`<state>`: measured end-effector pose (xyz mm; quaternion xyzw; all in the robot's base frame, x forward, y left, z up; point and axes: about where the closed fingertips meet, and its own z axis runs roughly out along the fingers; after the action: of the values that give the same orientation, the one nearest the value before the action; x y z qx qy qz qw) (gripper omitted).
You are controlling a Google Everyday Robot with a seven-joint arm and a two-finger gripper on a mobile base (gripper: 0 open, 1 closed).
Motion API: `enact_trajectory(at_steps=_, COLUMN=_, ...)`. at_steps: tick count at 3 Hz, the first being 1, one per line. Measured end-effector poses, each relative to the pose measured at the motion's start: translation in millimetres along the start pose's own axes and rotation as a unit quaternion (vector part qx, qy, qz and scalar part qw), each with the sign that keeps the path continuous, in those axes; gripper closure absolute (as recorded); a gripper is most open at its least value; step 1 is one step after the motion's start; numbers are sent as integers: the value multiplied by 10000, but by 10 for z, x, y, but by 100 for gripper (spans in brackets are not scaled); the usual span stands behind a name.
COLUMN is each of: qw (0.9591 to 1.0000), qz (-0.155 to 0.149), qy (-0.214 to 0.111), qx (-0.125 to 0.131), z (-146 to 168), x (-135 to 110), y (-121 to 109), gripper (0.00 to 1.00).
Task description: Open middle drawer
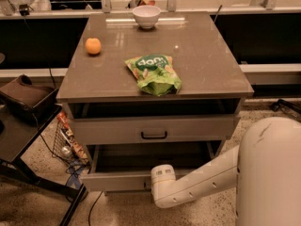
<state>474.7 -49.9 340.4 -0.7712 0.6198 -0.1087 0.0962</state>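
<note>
Down low, gripper (159, 177) at front centre of middle drawer (117, 181).

Smooth sheen above, matt below

The counter (207, 65) top gleams smooth; the chip bag (154, 73) is crinkled glossy plastic, the bowl (146, 16) glazed; the claw (154, 179) sits at the matt middle drawer (115, 181) front, behind the arm (202, 182) and its smooth white shell.
</note>
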Motion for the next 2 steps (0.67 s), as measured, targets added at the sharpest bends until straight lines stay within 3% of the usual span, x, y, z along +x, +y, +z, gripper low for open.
enact_trajectory(at_steps=1, qw=9999, qz=125, qy=39, qx=-19, z=-122, x=123, y=184, gripper=100)
enact_trajectory(at_steps=2, qw=9999, qz=125, qy=39, qx=-18, z=-99, x=76, y=164, gripper=100)
